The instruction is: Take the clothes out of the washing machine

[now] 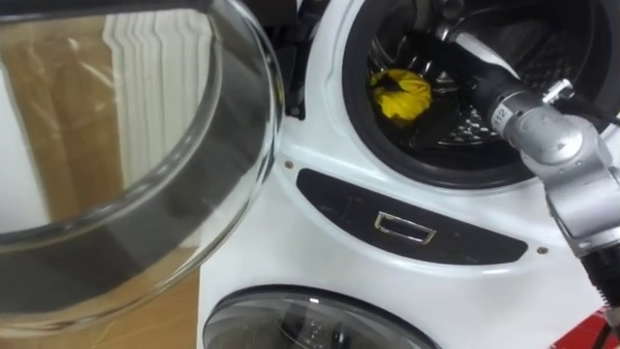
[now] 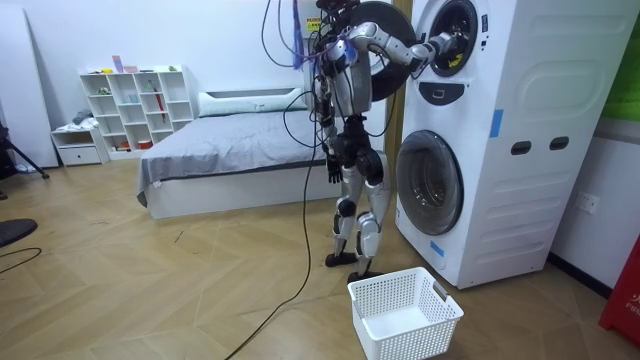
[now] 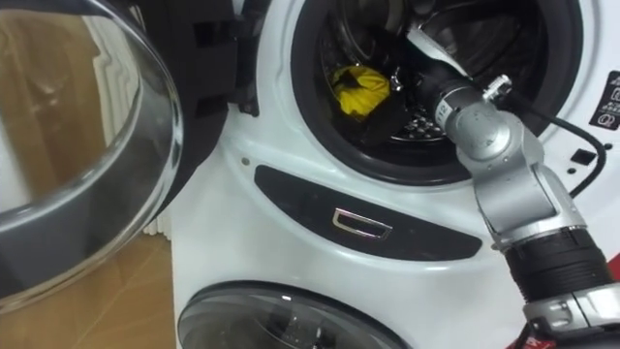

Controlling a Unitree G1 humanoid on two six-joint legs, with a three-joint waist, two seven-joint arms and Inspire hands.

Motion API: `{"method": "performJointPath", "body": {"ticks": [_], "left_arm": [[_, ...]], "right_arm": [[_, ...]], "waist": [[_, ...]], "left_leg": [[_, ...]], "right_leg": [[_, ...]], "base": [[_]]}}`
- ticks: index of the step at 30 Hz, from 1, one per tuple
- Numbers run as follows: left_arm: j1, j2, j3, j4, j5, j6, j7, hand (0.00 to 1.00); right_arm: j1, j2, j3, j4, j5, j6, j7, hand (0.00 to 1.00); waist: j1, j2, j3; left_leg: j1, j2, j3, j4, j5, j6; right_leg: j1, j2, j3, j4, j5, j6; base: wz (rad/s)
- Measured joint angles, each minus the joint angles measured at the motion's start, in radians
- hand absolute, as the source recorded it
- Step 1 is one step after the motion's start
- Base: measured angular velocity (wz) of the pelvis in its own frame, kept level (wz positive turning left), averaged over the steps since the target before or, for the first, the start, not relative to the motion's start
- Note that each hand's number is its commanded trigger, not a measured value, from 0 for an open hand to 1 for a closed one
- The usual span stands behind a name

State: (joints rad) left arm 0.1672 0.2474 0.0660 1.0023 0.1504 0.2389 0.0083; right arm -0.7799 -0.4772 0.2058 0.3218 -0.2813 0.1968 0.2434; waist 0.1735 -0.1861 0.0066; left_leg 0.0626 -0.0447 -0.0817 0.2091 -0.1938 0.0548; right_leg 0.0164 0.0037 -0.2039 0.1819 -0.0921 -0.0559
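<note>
A crumpled yellow cloth lies inside the dark drum of the upper washing machine. My right arm reaches in through the round opening. My right hand is deep in the drum, right beside the cloth, and its dark fingers are lost against the drum. My left hand hangs at my side. I stand close in front of the stacked machines.
The upper machine's round glass door stands swung open at my left. Below is a dark panel with a handle and the lower machine's shut door. A white laundry basket sits on the floor by my feet; a bed stands behind me.
</note>
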Motion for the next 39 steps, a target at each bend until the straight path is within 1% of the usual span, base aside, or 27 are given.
{"method": "performJointPath", "body": {"ticks": [3, 4, 5, 7, 13, 16, 19, 21, 22, 24, 26, 29, 39], "left_arm": [[-0.001, 0.0, -0.001, 0.001, -0.003, -0.03, 0.0, 0.0], [-0.001, 0.0, -0.001, 0.001, -0.003, -0.034, 0.001, 0.0], [-0.003, 0.0, -0.001, 0.001, -0.003, -0.041, 0.001, 0.0], [-0.005, 0.0, -0.001, 0.001, -0.003, -0.047, 0.002, 0.0], [-0.013, -0.004, -0.001, 0.001, -0.002, -0.047, -0.001, 0.0], [-0.022, 0.0, -0.003, -0.001, -0.003, -0.047, 0.0, 0.0], [-0.022, 0.007, -0.013, -0.001, -0.003, -0.046, -0.001, 0.0], [-0.022, 0.009, -0.013, 0.0, -0.002, -0.046, -0.006, 0.0], [-0.022, 0.008, -0.013, 0.001, -0.002, -0.047, -0.01, 0.0], [-0.022, 0.009, -0.013, 0.013, -0.003, -0.048, -0.02, 0.0], [-0.022, 0.009, -0.013, 0.024, -0.003, -0.048, -0.02, 0.0], [-0.023, 0.009, -0.013, 0.031, -0.002, -0.048, -0.02, 0.0], [-0.028, 0.009, -0.013, 0.039, -0.002, -0.048, -0.04, 0.0]], "right_arm": [[0.029, 0.0, 0.001, -0.079, -0.044, -0.001, 0.0, 0.0], [0.033, 0.0, 0.001, -0.091, -0.047, -0.001, 0.0, 0.59], [0.041, 0.0, 0.001, -0.112, -0.05, -0.001, 0.0, 1.0], [0.047, 0.0, 0.004, -0.135, -0.049, -0.002, 0.0, 1.0], [0.084, 0.0, 0.015, -0.179, -0.067, -0.002, 0.038, 1.0], [0.08, -0.001, 0.018, -0.143, -0.068, -0.003, 0.022, 1.0], [0.055, -0.005, 0.017, -0.09, -0.064, -0.005, 0.011, 1.0], [0.039, -0.008, 0.01, -0.064, -0.065, -0.008, 0.012, 1.0], [0.038, -0.01, 0.008, -0.062, -0.066, -0.01, 0.014, 1.0], [0.038, -0.028, 0.009, -0.061, -0.065, -0.026, 0.021, 1.0], [0.038, -0.034, 0.009, -0.059, -0.061, -0.034, 0.021, 1.0], [0.038, -0.037, 0.01, -0.055, -0.039, -0.034, 0.021, 1.0], [0.038, -0.037, 0.01, -0.057, -0.037, -0.035, 0.024, 1.0]], "waist": [[-0.001, 0.0, -0.0001], [-0.002, 0.0, -0.0001], [-0.001, 0.0, -0.0001], [0.0, 0.001, -0.0002], [-0.002, 0.005, 0.0016], [0.005, 0.005, 0.0017], [0.017, 0.005, 0.0016], [0.021, 0.004, 0.0014], [0.023, 0.004, 0.0014], [0.025, 0.004, 0.0011], [0.026, 0.004, 0.0012], [0.026, 0.004, 0.0013], [0.025, 0.007, 0.0037]], "left_leg": [[0.003, 0.003, 0.003, -0.008, 0.002, -0.002], [0.003, 0.003, 0.003, -0.009, 0.002, -0.002], [0.003, 0.005, 0.005, -0.012, 0.002, -0.002], [0.005, 0.014, 0.012, -0.017, 0.001, -0.003], [0.012, 0.017, 0.02, -0.023, -0.002, -0.008], [0.012, 0.017, 0.021, -0.023, -0.002, -0.01], [0.012, 0.019, 0.02, -0.024, -0.002, -0.012], [0.012, 0.019, 0.011, -0.026, -0.003, -0.012], [0.012, 0.019, 0.01, -0.026, -0.003, -0.012], [0.013, 0.018, 0.006, -0.027, -0.003, -0.012], [0.015, 0.019, 0.007, -0.03, -0.003, -0.011], [0.017, 0.025, 0.008, -0.039, -0.004, -0.01], [0.018, 0.028, 0.007, -0.039, -0.006, -0.012]], "right_leg": [[0.0, 0.002, 0.005, -0.003, 0.0, 0.0], [0.0, 0.002, 0.005, -0.005, 0.0, -0.001], [0.001, 0.004, 0.006, -0.01, 0.002, -0.002], [0.001, 0.005, 0.006, -0.012, 0.002, -0.003], [0.001, 0.011, 0.006, -0.013, 0.003, -0.008], [0.001, 0.012, 0.007, -0.013, 0.0, -0.012], [0.001, 0.015, 0.007, -0.013, -0.001, -0.015], [0.002, 0.015, 0.002, -0.014, -0.003, -0.014], [0.002, 0.015, 0.002, -0.014, -0.004, -0.014], [0.003, 0.016, -0.002, -0.015, -0.005, -0.012], [0.003, 0.016, -0.002, -0.015, -0.006, -0.012], [0.004, 0.016, -0.003, -0.014, -0.006, -0.012], [0.005, 0.016, -0.01, -0.014, -0.006, -0.012]], "base": [[-0.04], [0.0], [-0.05], [-0.07], [-0.06], [0.0], [0.02], [0.09], [0.09], [0.05], [0.0], [-0.01], [0.0]]}}
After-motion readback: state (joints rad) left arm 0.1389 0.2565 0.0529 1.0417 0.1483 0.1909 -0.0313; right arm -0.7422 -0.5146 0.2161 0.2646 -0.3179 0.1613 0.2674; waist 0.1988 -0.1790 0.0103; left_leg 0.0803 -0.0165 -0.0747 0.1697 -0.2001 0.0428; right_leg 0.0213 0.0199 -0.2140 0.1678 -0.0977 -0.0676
